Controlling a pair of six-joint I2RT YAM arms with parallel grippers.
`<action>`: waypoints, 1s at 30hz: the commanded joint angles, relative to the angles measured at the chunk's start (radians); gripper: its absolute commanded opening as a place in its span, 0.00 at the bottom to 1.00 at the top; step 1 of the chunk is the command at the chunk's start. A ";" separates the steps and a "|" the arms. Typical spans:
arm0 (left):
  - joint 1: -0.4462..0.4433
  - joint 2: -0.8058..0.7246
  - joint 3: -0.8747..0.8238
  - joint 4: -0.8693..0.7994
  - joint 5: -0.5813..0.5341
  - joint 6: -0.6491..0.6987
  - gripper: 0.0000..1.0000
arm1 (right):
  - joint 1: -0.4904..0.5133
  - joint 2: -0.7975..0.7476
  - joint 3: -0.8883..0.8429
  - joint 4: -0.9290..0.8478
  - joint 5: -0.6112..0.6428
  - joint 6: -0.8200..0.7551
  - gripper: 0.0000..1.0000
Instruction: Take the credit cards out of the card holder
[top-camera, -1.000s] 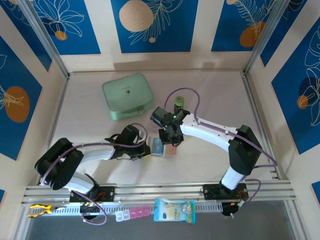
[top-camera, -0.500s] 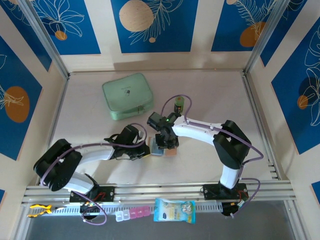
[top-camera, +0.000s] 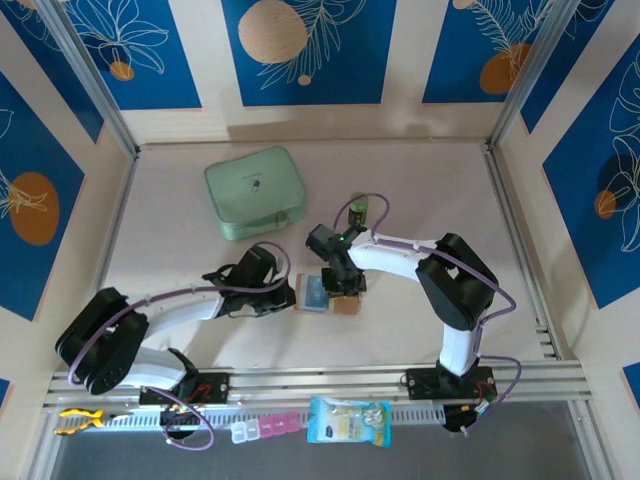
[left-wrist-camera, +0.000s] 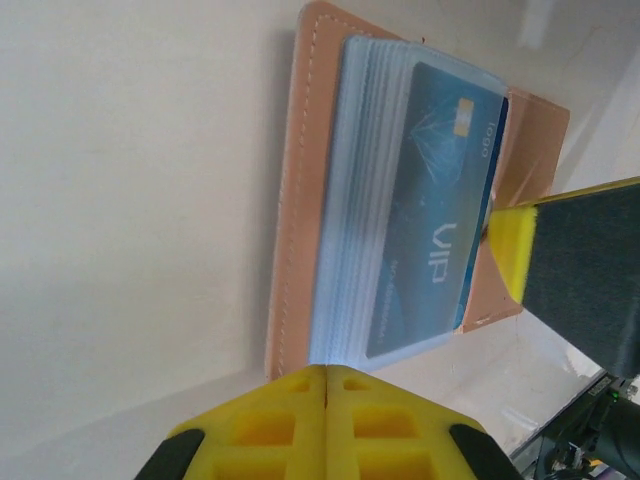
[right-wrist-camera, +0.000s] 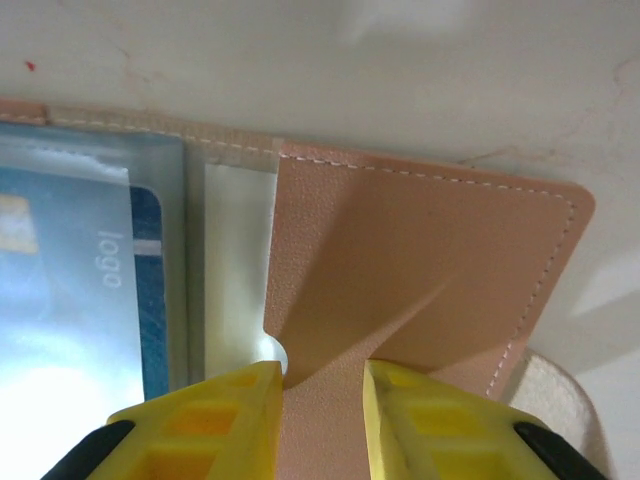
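The tan card holder (top-camera: 346, 306) lies open on the table between my two grippers. Its clear pockets hold a light blue credit card (left-wrist-camera: 440, 210), also seen at the left of the right wrist view (right-wrist-camera: 60, 290). My left gripper (left-wrist-camera: 327, 372) is shut, its tips touching the near edge of the pocket stack; I cannot tell if it pinches anything. My right gripper (right-wrist-camera: 322, 385) is part open at the holder's leather flap (right-wrist-camera: 420, 260), which fills the gap between its fingers. One of its yellow fingers (left-wrist-camera: 515, 245) shows on the flap in the left wrist view.
A mint-green zip case (top-camera: 254, 192) sits at the back left. A small green object (top-camera: 357, 208) stands just behind the right arm. On the front rail lie a snack packet (top-camera: 348, 420) and a pink pill box (top-camera: 265, 428).
The right gripper has come nearer and lower onto the tan flap, its arm folding in. The left arm's elbow has drifted left; its gripper stays at the holder's left edge.
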 joint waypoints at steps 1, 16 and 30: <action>-0.010 0.026 0.034 -0.012 -0.024 0.026 0.04 | -0.004 0.037 -0.012 0.022 0.020 -0.035 0.29; -0.009 0.119 0.059 0.010 -0.038 0.053 0.00 | 0.013 0.069 0.023 -0.022 0.095 -0.117 0.26; -0.008 0.140 -0.025 0.054 -0.016 0.008 0.00 | 0.007 -0.038 -0.029 -0.117 0.142 -0.011 0.47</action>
